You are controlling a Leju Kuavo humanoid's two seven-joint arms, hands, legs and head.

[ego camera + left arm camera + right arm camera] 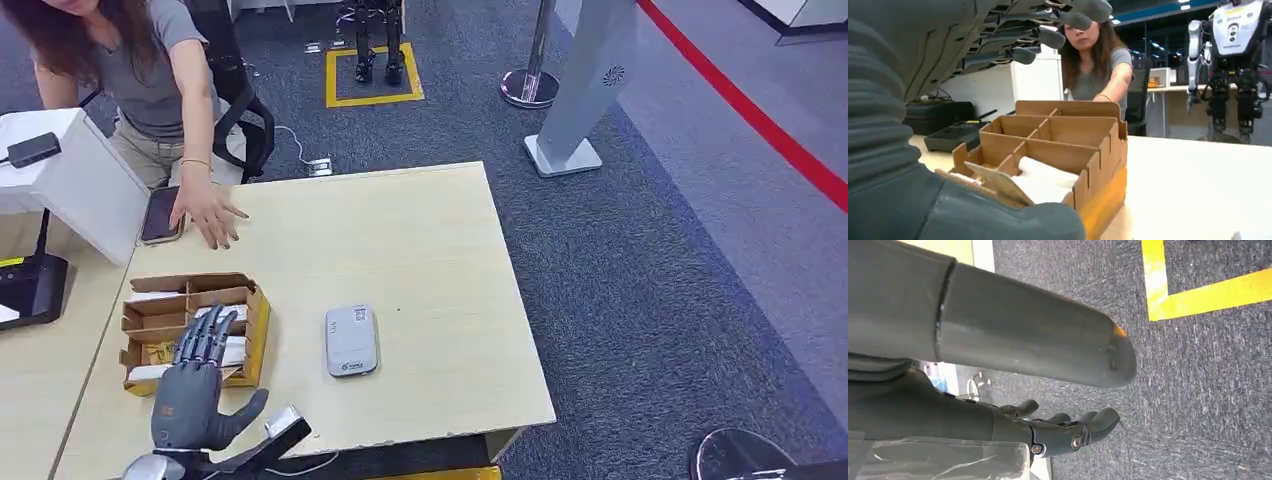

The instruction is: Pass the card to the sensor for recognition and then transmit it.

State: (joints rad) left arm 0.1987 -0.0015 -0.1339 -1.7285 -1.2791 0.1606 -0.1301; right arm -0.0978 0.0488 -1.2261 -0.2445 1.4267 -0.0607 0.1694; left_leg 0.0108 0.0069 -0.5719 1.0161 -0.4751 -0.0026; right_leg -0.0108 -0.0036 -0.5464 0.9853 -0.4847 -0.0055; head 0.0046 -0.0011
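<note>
One grey left hand [190, 395] hovers with its fingers [205, 338] spread wide and holding nothing above the brown cardboard divider box [254, 325] on the pale wooden desk [420, 260], where white cards [1045, 181] lie in a compartment. The flat grey sensor [351, 341] lies just beside the box. The right hand [1068, 432] hangs over the carpet, fingers apparently nearly straight and holding nothing.

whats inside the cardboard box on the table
The cardboard box is split by dividers. White cards lie in the near compartments; the far ones hold some too. The left hand hovers open over the box and covers part of it in the head view, so the rest is hidden.

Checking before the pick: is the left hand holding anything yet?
No. The left hand hovers open above the box, fingers spread, nothing in them.
</note>
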